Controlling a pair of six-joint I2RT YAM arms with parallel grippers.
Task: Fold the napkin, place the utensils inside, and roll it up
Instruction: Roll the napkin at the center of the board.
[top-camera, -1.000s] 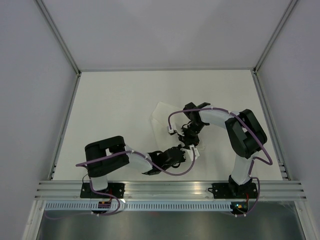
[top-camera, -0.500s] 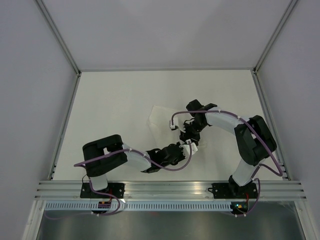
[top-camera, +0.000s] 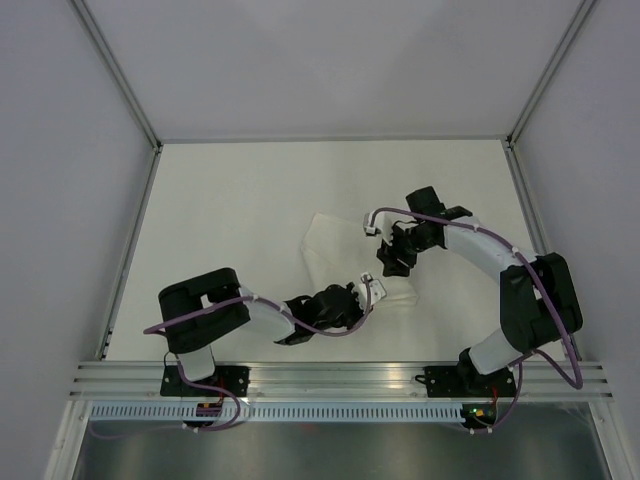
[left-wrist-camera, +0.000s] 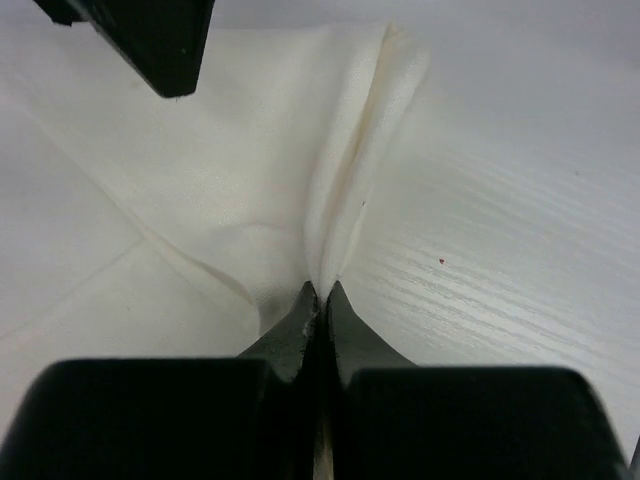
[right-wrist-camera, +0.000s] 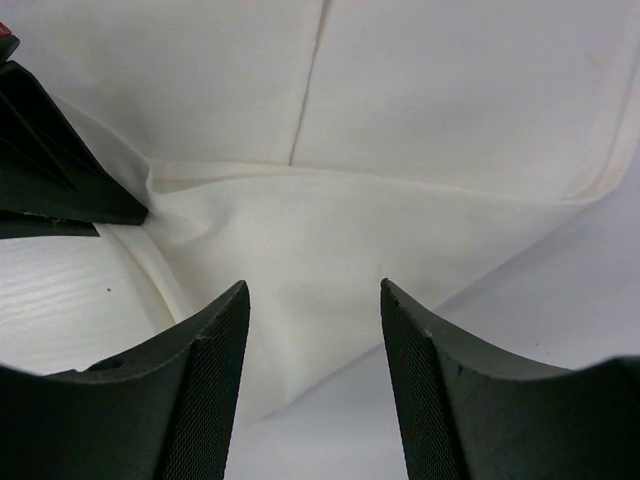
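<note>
Napkin of soft white cloth (top-camera: 335, 245), left gripper (left-wrist-camera: 320, 292) pinched tight on its bunched edge, right gripper (right-wrist-camera: 313, 295) parted above, holding nothing

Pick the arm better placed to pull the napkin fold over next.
Left, probably. The left gripper is shut on a pinched ridge of the napkin, so it can drag the cloth at once. The right gripper hangs open over the napkin, holding nothing.

Left gripper (left-wrist-camera: 321, 292) jaws pinch a raised napkin (left-wrist-camera: 250, 170) fold above the white table (left-wrist-camera: 520, 260)
</note>
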